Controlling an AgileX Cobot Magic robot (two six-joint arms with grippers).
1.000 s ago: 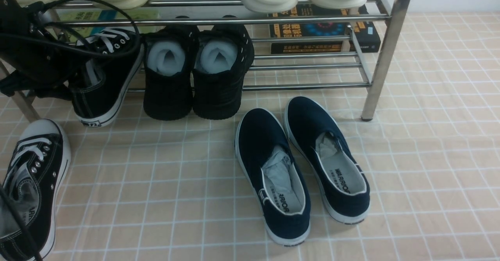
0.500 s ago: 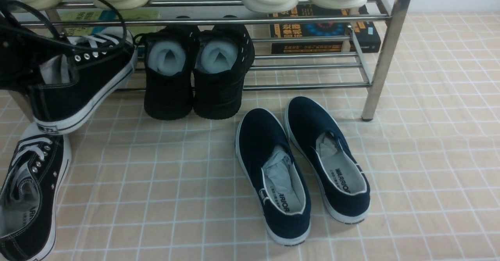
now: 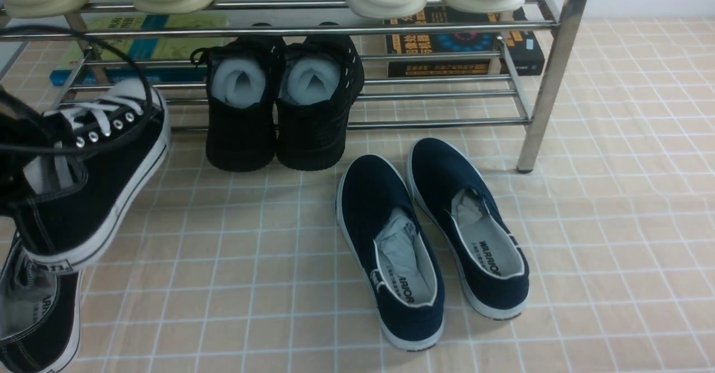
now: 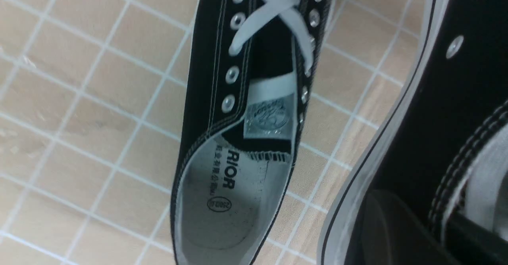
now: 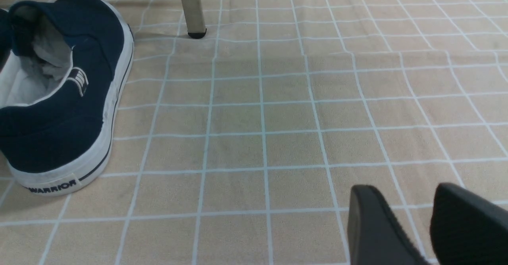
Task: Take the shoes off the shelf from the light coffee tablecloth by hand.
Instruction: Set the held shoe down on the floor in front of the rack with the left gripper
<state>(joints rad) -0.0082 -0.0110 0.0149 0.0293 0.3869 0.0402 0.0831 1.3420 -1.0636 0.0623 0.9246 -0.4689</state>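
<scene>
"WARRIOR" marks the navy slip-ons' (image 3: 430, 239) insoles and heel.

The lifted sneaker (image 3: 92, 175) covers the toe of the second sneaker (image 3: 33, 317), whose left side the front view's edge cuts off. The left tool (image 4: 401, 233) is mostly out of frame.
</scene>
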